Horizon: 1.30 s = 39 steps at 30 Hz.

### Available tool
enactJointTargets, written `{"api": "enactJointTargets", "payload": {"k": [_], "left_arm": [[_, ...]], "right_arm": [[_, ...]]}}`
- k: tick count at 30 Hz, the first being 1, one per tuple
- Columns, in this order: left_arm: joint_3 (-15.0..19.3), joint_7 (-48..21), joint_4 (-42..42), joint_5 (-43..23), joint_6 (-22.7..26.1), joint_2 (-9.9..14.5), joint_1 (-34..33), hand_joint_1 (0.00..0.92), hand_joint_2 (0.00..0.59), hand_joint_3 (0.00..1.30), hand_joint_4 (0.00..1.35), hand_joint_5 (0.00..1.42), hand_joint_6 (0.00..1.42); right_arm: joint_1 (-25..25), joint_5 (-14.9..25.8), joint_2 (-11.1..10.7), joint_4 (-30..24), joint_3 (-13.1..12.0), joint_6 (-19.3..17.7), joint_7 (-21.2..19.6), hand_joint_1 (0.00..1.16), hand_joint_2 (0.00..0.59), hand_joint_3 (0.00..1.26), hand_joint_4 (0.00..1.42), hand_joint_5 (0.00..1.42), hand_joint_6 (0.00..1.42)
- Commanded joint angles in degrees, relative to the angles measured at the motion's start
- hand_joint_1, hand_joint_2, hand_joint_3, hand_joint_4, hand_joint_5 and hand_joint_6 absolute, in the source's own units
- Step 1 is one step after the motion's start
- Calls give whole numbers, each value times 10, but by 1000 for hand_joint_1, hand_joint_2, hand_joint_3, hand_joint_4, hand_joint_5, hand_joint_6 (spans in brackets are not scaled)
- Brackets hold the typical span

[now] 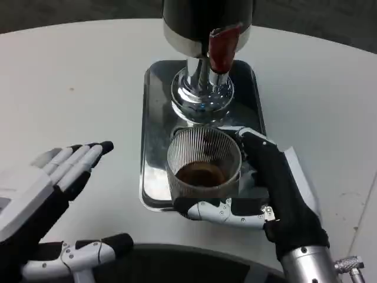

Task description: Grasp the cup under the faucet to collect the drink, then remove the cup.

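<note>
Right hand [277,200] wraps the cup [204,165]: thumb runs across the near side at the base, the other fingers curl round the far right of the wall; it holds the cup. Left hand [53,194] is spread, palm in, holding nothing, held well apart above the table [70,76] to the left of the tray [154,118]. Cup is held upright above the near end of the metal tray, just in front of the dispenser's chrome base [202,94]; dark drink [200,174] covers the bottom, level looks low, roughly a third at a guess. The red tap handle [222,50] sits above and behind the cup; can't tell from here whether anything is pouring, no stream visible. Judgement: collection is done or close to it, step in hand is removal. To do it well: keep the grip firm on the ribbed wall, no squeezing harder since a thin clear cup may flex; stay high enough to clear the tray lip, then draw toward the body, not sideways into the base; keep the rim level; go slow at start and stop so the liquid doesn't slosh. Left hand can stay out of it.
</note>
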Motion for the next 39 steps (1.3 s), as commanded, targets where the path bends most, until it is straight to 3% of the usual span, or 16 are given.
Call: {"api": "enactJointTargets", "payload": {"k": [1, 5, 12, 16, 19, 22, 26, 39], "left_arm": [[-14, -4, -45, 65, 53, -17, 29, 0, 52, 0, 0, 0, 0], [-22, 9, -66, 92, 66, -28, 38, 0, 34, 0, 0, 0, 0], [-32, 7, -83, 103, 68, -36, 51, 0, 28, 0, 0, 0, 0], [-31, 12, -89, 96, 54, -35, 65, 0, 26, 0, 0, 0, 0], [-20, 42, -84, 64, 5, -40, 80, 0, 23, 0, 0, 0, 0], [-7, 73, -74, 48, -52, -41, 97, 0, 18, 0, 0, 0, 0], [-1, 80, -68, 48, -88, -37, 111, 0, 14, 0, 0, 0, 0], [-30, 52, -111, 60, -92, -41, 128, 0, 6, 0, 0, 0, 0]], "right_arm": [[21, -8, -13, -67, 20, 0, 30, 1105, 117, 726, 947, 988, 1389], [39, -2, -10, -105, 35, 12, 52, 1101, 118, 727, 948, 988, 1391], [62, -18, -26, -180, 63, 21, 96, 1098, 120, 732, 948, 988, 1394], [90, -8, -24, -229, 73, 50, 120, 1096, 125, 733, 948, 988, 1395], [99, -5, -26, -258, 74, 63, 134, 1095, 127, 733, 948, 988, 1395], [96, 2, -32, -280, 64, 74, 150, 1094, 131, 733, 948, 988, 1395], [91, 25, -40, -294, 37, 92, 169, 1093, 133, 733, 948, 989, 1395], [114, 100, -80, -298, -9, 73, 188, 1092, 130, 733, 948, 993, 1395]]}}
